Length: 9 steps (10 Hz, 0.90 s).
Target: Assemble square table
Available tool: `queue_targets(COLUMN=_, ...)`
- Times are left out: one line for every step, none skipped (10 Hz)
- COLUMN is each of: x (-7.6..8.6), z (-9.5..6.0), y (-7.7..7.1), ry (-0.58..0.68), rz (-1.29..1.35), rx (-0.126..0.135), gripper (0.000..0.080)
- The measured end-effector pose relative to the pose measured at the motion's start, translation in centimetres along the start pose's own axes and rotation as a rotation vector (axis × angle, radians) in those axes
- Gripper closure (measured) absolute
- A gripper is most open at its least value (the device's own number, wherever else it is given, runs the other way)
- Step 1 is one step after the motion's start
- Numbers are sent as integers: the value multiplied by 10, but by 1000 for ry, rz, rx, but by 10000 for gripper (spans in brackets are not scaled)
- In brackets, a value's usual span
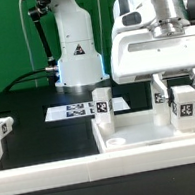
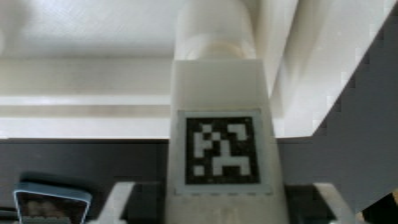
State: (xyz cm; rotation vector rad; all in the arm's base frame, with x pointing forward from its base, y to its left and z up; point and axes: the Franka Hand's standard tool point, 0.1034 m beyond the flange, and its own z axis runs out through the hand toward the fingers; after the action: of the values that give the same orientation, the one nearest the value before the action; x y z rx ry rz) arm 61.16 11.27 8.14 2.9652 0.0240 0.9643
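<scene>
**A:** What could go wrong from here?

**B:** The gripper (image 1: 186,113) is pinching a leg (image 1: 184,99) by its sides and holding it upright over the slab (image 1: 131,131), at the corner on the exterior view's right. If the leg's lower end comes down off its seat, I'd expect it to jam or tip in the grasp. The raised rim is just beside it, so a small sideways error could catch there too.

**A:** And the slab?

**B:** Nothing seems to pin it. A hard push or twist could shift it against the rail (image 1: 56,174) along the near edge.

**A:** Where is the leg relative to the fingers?

**B:** Squarely between them. In the wrist view its tagged face runs straight out past the fingers (image 2: 121,205), with the slab beyond. I cannot tell whether its end touches the slab.

**A:** Other parts?

**B:** A second leg (image 1: 102,99) stands on the slab's far left corner, near the marker board (image 1: 72,111). A third leg (image 1: 1,128) sits well apart, at the exterior view's left.
</scene>
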Motion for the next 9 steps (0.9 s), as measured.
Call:
queue_targets(x=-3, z=1, y=0, ry=-13, rz=-4, rx=-1, gripper=507)
queue_targets(x=-3, z=1, y=0, ry=-14, rz=-7, rx=-1, gripper=326)
queue_targets(x=-3, z=2, y=0, ry=-14, rz=-10, rx=-1, gripper=212)
queue_targets(x=-4, z=2, y=0, ry=-15, rz=-11, rx=-1, gripper=212)
queue_targets(x=-4, z=2, y=0, ry=-15, rz=-12, rx=-1, gripper=161)
queue_targets(x=-4, z=2, y=0, ry=-15, rz=-13, rx=-1, gripper=153)
queue_targets(x=-4, z=2, y=0, ry=-15, rz=-14, rx=-1, gripper=153)
queue_targets(x=-3, z=2, y=2, ry=-19, rz=-21, rx=-2, gripper=153)
queue_targets(x=1, z=-1, y=6, ry=-27, rz=-33, rx=-4, gripper=151)
